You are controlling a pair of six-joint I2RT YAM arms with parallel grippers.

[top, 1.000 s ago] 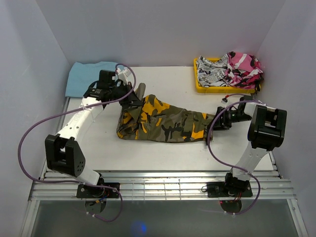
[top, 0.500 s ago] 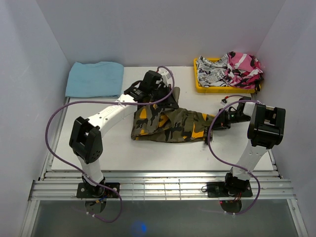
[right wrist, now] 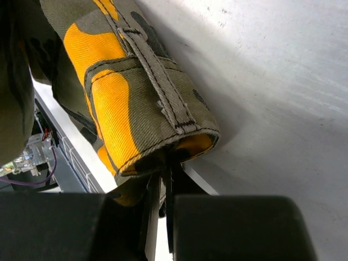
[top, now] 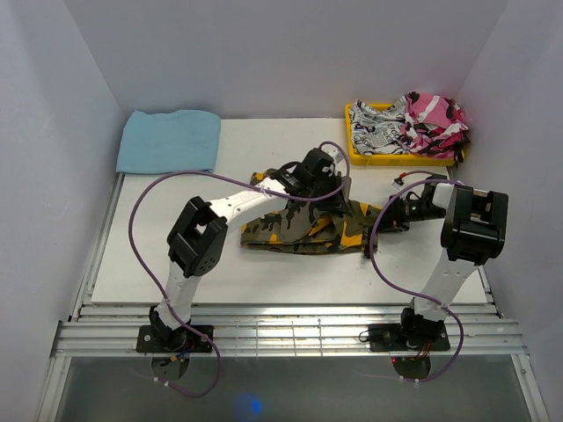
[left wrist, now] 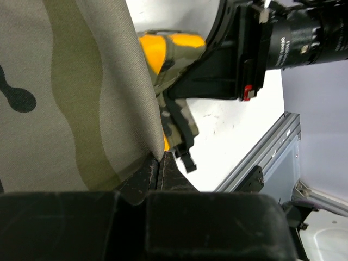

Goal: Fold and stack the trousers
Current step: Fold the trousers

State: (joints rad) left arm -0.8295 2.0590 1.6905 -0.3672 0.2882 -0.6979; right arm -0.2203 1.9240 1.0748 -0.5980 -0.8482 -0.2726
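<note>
The trousers (top: pixel 299 230) lie on the white surface (top: pixel 158 264), in front of the yellow tray (top: pixel 387 161) and a little to its left. They are bunched and partly folded over themselves. Their long axis runs left to right across the surface, and the right end is the end nearer the tray. I cannot tell which end is the waist.

The left hand (left wrist: pixel 159 163) is over the middle of the trousers, toward their tray-side half. Its fingers are pressed together with a fold of olive fabric pinched between them, and that fabric hangs across the left wrist view. The right hand (right wrist: pixel 163 166) is at the right end of the trousers, just in front of the tray. It is closed on a stitched edge of orange and olive cloth that has a narrow strap sewn across it, just above the surface.

The tray stands at the back right of the surface and holds two crumpled garments: a black-and-white printed one (top: pixel 374 134) on its left side and a pink camouflage one (top: pixel 433 123) piled on its right side, spilling over the rim. Well to the left of the tray, at the back left, lies a flat blue cloth (top: pixel 167 141).
</note>
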